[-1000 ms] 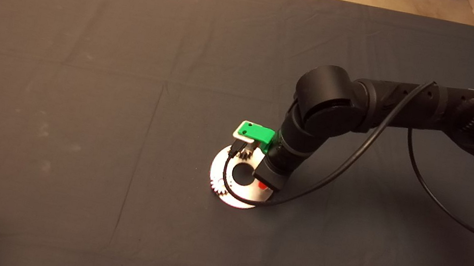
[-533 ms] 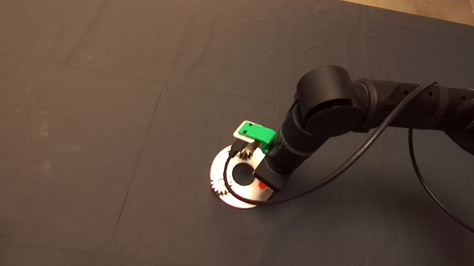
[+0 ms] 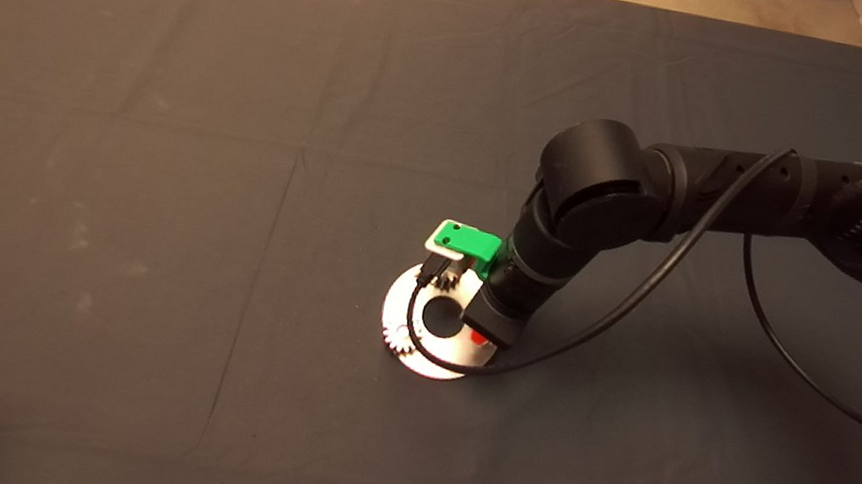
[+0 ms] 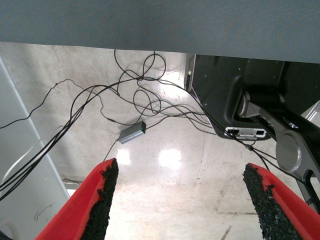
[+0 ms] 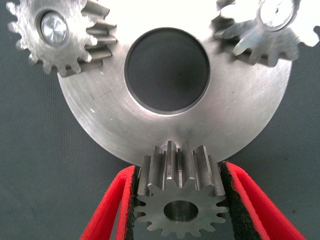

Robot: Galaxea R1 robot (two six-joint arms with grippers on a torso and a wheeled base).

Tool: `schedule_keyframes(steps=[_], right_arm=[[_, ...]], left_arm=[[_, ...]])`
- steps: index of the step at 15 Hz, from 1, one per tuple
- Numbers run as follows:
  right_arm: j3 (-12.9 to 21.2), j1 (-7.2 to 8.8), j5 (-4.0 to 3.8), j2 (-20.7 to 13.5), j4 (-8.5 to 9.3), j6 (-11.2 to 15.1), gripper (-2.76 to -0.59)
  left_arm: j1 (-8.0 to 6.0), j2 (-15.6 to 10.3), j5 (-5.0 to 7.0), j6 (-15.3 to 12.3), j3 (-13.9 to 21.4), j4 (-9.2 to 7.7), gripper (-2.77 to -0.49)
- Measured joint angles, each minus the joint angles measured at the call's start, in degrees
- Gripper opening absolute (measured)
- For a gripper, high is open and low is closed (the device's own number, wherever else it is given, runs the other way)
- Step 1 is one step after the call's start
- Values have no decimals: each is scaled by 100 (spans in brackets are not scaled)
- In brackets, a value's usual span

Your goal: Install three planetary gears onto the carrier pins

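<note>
In the right wrist view, the silver disc [image 5: 100, 115] lies on the mat. Two planetary gears [image 5: 57, 32] [image 5: 270, 27] sit on carrier pins [image 5: 52, 27] [image 5: 275, 10]. My right gripper [image 5: 180, 170] is shut on the third gear [image 5: 180, 200], held upright at the disc's near rim. I cannot tell whether a pin is in its hole. In the head view, the right gripper [image 3: 477, 339] stands over the disc [image 3: 437, 360], with two gears [image 3: 400, 340] [image 3: 442, 280] showing. My left gripper [image 4: 180, 167] is open and parked off the mat.
A black cable [image 3: 653, 290] loops from the right arm over the disc to the wrist camera. The dark mat [image 3: 140, 182] spreads wide on all sides. The left wrist view looks at floor cables [image 4: 130, 95] and a small grey box [image 4: 132, 133].
The right arm and the held gear have stayed almost still. A grey part at the head view's lower left edge has slipped almost out of view.
</note>
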Motion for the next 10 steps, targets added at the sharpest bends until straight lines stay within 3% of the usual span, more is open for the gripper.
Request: schedule_keyframes(steps=[10], right_arm=[[184,-28,-28,-30,6,-18,-233]], left_arm=[[0,-15,0,-2,6,-119,-150]])
